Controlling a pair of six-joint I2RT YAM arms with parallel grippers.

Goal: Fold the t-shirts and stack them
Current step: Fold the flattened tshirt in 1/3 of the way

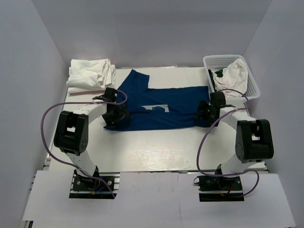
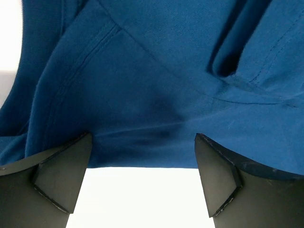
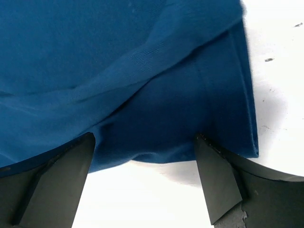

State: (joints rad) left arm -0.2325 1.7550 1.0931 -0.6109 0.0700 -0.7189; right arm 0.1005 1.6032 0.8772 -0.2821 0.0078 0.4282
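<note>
Left tool (image 1: 118,115) and right tool (image 1: 203,115) gape beside one navy t-shirt (image 1: 175,102).

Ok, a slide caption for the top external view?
Left gripper and right gripper, both open, at opposite ends of the navy t-shirt.

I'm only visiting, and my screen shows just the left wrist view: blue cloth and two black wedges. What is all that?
Observer: A navy t-shirt lying on a white table; the wedges are the open fingers of the left gripper at its left end.
Visitor: Is there just one arm?
Observer: No, the right gripper rests open at the shirt's other end.
Visitor: Any other clothes?
Observer: White t-shirts are piled at the far left corner; a white tee lies in a basket far right.
</note>
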